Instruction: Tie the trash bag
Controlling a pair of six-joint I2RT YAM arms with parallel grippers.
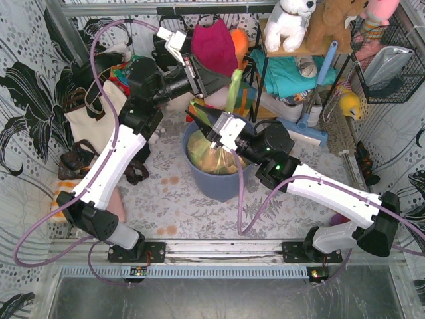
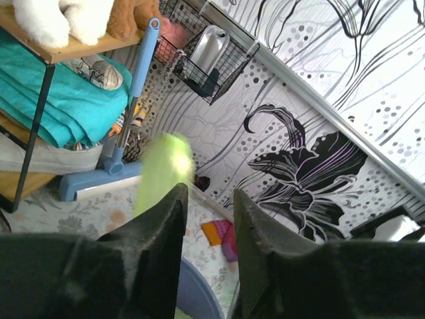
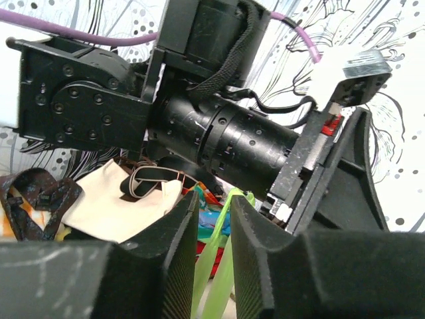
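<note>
The trash bag (image 1: 204, 156) sits in the round blue-grey bin (image 1: 222, 185) mid-table, its green neck loose at the opening right gripper (image 3: 214, 206) just above, a strip rising beside the narrow-set left gripper (image 2: 209, 199), whose hold on it cannot be told.

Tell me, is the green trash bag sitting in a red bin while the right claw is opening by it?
Not quite. The bin is blue-grey, not red; the top view shows it. The rest holds: the green trash bag sits in it, and the right claw is opening by a strip of its plastic.
</note>
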